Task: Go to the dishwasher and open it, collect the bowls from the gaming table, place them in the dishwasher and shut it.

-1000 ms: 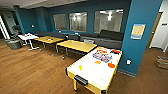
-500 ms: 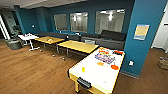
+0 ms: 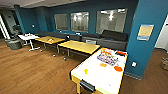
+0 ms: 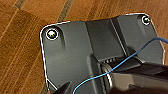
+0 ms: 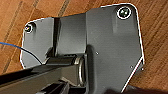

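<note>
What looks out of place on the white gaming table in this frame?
Bowls sit on the gaming table: a yellow bowl near the close end and orange bowls further along, beside a multicoloured object too blurred to identify. Nothing looks spilled or damaged.

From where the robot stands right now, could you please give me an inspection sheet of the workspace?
Surface: gaming table, glossy white top, wooden sides, dark slot in its near end.
Job's things: orange bowl, paler orange bowl and small yellow bowl apart on the white top; dishwasher nothing seen.
Clutter: colourful box and red item toward the far end.
Pincers: cannot tell; the wrist views look down on wood floor.
Cables: thin blue cable across the left wrist plate.
Surroundings: yellow-topped tables, white table, dark sofa, teal walls, windows.
</note>
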Motion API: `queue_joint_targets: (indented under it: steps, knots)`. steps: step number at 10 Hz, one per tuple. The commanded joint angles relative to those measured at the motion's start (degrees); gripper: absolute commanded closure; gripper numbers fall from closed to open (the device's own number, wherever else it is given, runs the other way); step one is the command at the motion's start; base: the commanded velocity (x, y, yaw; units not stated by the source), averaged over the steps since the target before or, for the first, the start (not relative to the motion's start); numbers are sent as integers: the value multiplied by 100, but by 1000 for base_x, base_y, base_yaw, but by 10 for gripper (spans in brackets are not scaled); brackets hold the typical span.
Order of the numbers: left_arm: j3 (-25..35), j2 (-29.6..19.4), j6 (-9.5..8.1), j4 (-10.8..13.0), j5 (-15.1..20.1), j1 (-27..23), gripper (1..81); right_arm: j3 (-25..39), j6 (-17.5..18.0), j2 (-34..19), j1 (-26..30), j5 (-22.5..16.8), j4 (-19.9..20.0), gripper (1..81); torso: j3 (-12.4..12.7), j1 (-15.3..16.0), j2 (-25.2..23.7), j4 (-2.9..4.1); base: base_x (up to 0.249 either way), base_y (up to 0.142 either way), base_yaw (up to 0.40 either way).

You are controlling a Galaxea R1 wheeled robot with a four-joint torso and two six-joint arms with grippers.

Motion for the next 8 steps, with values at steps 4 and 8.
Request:
queue_joint_targets:
  steps: [4,8]
  knots:
    - [-11,11,19,-30,268,-268,10,-6,-14,-3,282,-321,42,10,0,0,0,0,103,89,0]
    - [-11,2,19,-30,259,-268,10,3,-14,-3,282,-321,34,10,0,2,0,0,98,93,0]
